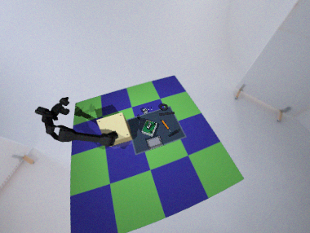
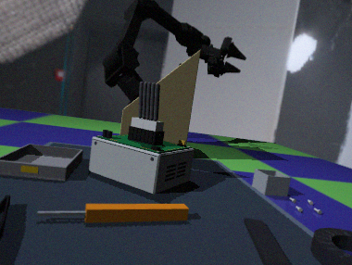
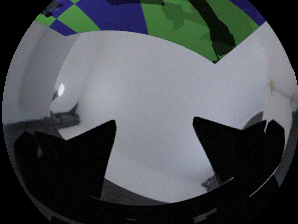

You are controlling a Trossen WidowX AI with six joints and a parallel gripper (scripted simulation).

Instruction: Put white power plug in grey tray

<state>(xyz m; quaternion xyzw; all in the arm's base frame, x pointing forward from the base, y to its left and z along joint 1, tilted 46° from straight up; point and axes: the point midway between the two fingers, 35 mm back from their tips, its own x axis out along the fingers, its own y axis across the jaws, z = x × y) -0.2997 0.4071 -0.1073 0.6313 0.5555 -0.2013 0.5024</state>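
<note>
- The white plug sat in its black socket, near the middle of the exterior view; its dark wires rose straight up, so the seating looked complete and a gentle rocking pull seemed the likely way out.
- The green circuit board lay on top of a pale box, which held the socket raised, probably easing a grasp from above.
- The grey tray stood beside that box, at left in the exterior view, with nothing visible in it, presumably near for a short carry.
- An orange screwdriver lay across the lower middle of the exterior view, apparently not needed.
- The gripper hung at upper right there, well apart from the plug, fingers spread wide around nothing; it had yet to approach, and the spread suited straddling the plug.
</note>
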